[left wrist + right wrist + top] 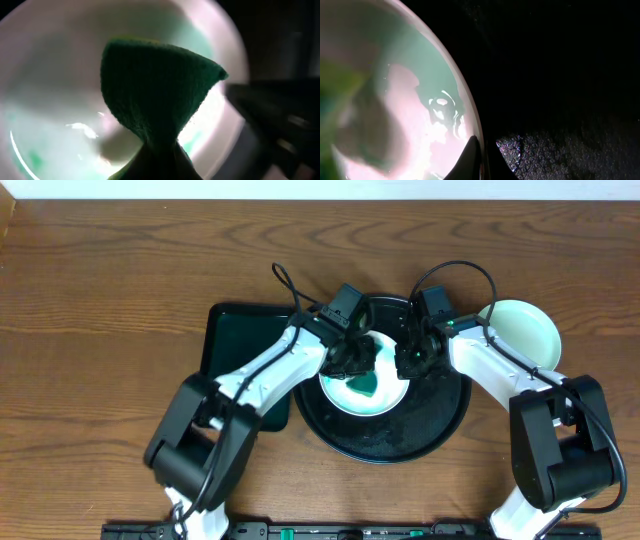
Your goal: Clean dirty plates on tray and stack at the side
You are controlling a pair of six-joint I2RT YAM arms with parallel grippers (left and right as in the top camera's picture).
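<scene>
Now our left gripper (352,358) clamps a green sponge (155,95) to wipe the plate (345,398) at the middle of the tray (440,425), while our right gripper (412,362) pinches its rim, seemingly to steady it.

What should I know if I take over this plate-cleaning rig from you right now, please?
Left hand: shut on a dark green sponge, on the centre plate.
Right hand: shut on that plate's right rim, steadying it.
The black tray holds only this plate; a second plate, mint and clean-looking, sits on the table at the tray's right.
Done: apparently one plate. Left: green traces show on this one; finish wiping, then stack it on the second plate. No third plate in view.
</scene>
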